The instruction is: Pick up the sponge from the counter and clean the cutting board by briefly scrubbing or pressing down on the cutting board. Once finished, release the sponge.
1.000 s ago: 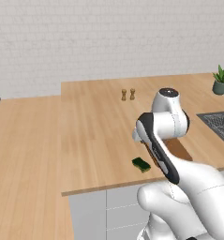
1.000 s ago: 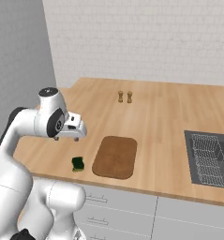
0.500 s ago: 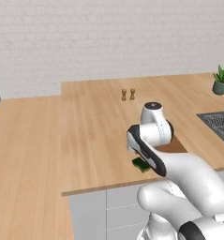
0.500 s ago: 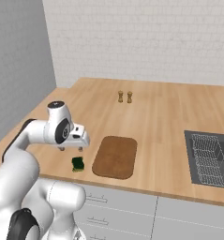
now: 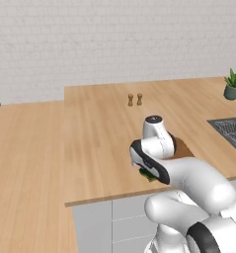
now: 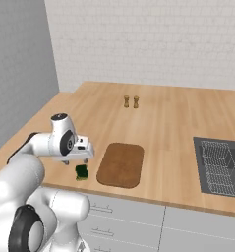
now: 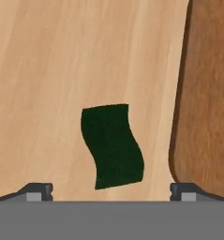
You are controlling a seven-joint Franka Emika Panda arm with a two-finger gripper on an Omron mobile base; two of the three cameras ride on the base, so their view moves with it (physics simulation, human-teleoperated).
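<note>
Hovering over the counter's front edge, the gripper (image 7: 111, 190) hangs with its fingertips (image 7: 36, 190) spread wide apart, nothing between them, framing the sponge (image 7: 112, 146) from above. Seen from the right base camera, the gripper (image 6: 75, 158) sits just above the sponge (image 6: 81, 172), not yet touching it.

The sponge lies flat on the light wood counter (image 7: 48, 56), dark green face up, just beside the left edge of the cutting board (image 7: 207, 103) but apart from it, with a strip of bare counter between. From the left base camera a sliver of the sponge (image 5: 148, 175) peeks from under the arm near the counter's lip.

Small and likely soft, the sponge should be light and will probably squash somewhat under the fingers; a hold across its two long sides, about midway along, looks the surest. Its outline in the hand view is slightly wavy, not a clean rectangle.

Its long axis runs roughly parallel to the board's near edge, up and down in the hand view with a slight lean, and crosswise to the line between the fingertips, so the short dimension already lies between them.

The cutting board (image 6: 121, 164) lies bare, and two small shakers (image 6: 131, 102) stand close together toward the back.
</note>
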